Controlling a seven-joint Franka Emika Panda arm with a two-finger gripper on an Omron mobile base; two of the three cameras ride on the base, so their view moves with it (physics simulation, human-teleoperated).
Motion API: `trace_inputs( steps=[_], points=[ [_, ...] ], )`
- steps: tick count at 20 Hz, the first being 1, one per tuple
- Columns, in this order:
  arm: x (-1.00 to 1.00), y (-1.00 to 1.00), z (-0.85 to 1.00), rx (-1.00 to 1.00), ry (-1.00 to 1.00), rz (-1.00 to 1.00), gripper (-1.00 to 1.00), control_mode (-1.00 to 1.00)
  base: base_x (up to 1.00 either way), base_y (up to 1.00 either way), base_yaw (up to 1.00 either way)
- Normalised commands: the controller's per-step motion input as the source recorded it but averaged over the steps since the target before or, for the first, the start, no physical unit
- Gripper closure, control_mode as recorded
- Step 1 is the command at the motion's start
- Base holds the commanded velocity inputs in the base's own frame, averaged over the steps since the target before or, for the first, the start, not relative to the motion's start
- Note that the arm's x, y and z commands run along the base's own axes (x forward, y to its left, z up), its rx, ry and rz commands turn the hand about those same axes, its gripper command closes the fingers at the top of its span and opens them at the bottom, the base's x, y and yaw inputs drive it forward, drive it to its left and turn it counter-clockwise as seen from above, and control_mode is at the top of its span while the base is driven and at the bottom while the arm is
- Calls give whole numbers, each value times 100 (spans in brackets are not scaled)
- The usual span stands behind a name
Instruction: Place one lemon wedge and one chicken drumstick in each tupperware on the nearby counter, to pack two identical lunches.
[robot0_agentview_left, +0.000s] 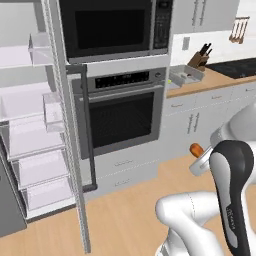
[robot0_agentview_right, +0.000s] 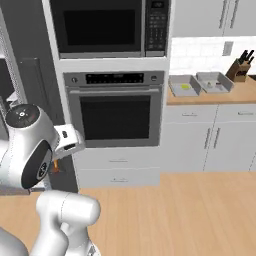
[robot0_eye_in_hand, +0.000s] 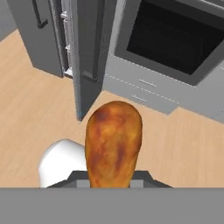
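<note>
A browned chicken drumstick (robot0_eye_in_hand: 113, 142) stands up close in the hand view, and my gripper (robot0_agentview_left: 199, 156) is shut on its lower end, held in the air over the wooden floor in front of the oven. An orange tip of the drumstick (robot0_agentview_left: 196, 149) pokes out beside the white hand. Two light-grey tupperware boxes (robot0_agentview_right: 184, 85) (robot0_agentview_right: 214, 81) sit side by side on the wooden counter (robot0_agentview_right: 240, 93), far to the right of the gripper. The left one holds a yellow lemon wedge (robot0_agentview_right: 185, 87); a pale piece lies in the right one. The tupperware (robot0_agentview_left: 186, 76) also shows at the counter's left end.
The fridge stands open on the left with its white shelves (robot0_agentview_left: 35, 140) and its door edge (robot0_agentview_left: 70, 150) jutting out. A built-in oven (robot0_agentview_right: 116, 112) and microwave (robot0_agentview_right: 105, 25) fill the wall column. A knife block (robot0_agentview_right: 239, 67) stands behind the boxes.
</note>
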Motion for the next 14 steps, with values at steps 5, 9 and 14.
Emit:
trace_inputs(
  steps=[5,9,14],
  points=[
    [0,0,0,0,0,0,100,100,70,-100,-17],
    [0,0,0,0,0,0,100,100,95,-100,-9],
    [0,0,0,0,0,0,100,100,100,-97,-2]
  ],
)
